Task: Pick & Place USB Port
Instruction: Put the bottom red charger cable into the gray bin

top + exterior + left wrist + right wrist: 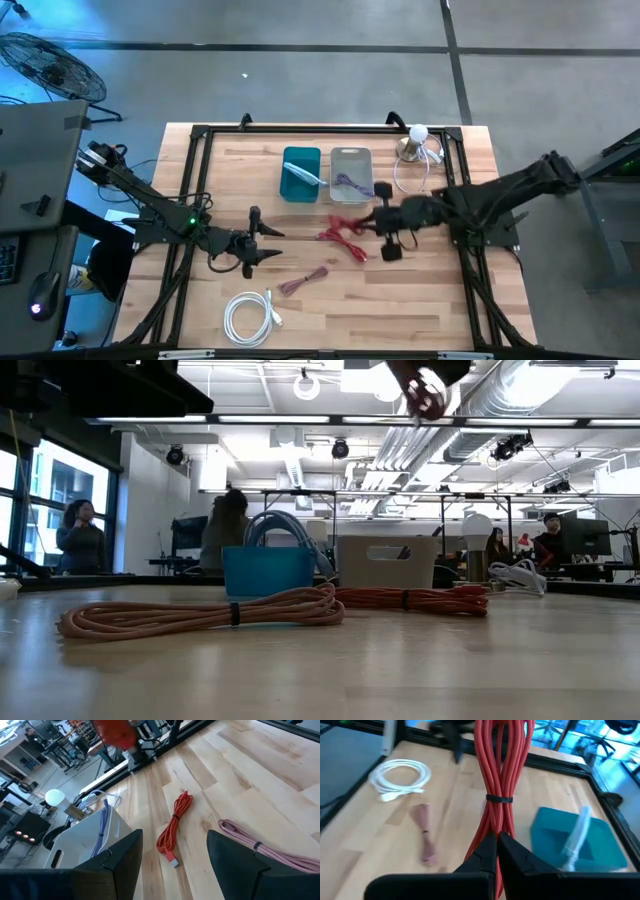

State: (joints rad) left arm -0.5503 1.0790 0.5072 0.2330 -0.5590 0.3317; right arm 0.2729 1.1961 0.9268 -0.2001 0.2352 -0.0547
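My right gripper (368, 226) is shut on a red cable bundle (501, 770) bound by a black tie (499, 798). It is lifted above the table's middle, near the teal bin (301, 172) and the grey bin (350, 172). In the low view it shows high up (425, 390). A second orange-red cable (172, 832) lies on the table below it. A pink cable (300, 282) and a white cable (250, 312) lie nearer the front edge. My left gripper (268, 246) is open and empty over the table's left half, its fingers wide apart in its wrist view (175, 865). My right gripper pinches the red bundle's end (496, 837) between its two fingers, several strands together. The bundle runs on past the fingertips along the line of the fingers and is lifted clear of the table.
The teal bin holds a pale cable (575, 837), and the grey bin holds a purple cable (352, 183). A lamp with a white bulb (416, 138) and a white cord stands at the far right. Black frame rails (190, 200) run along the table's sides.
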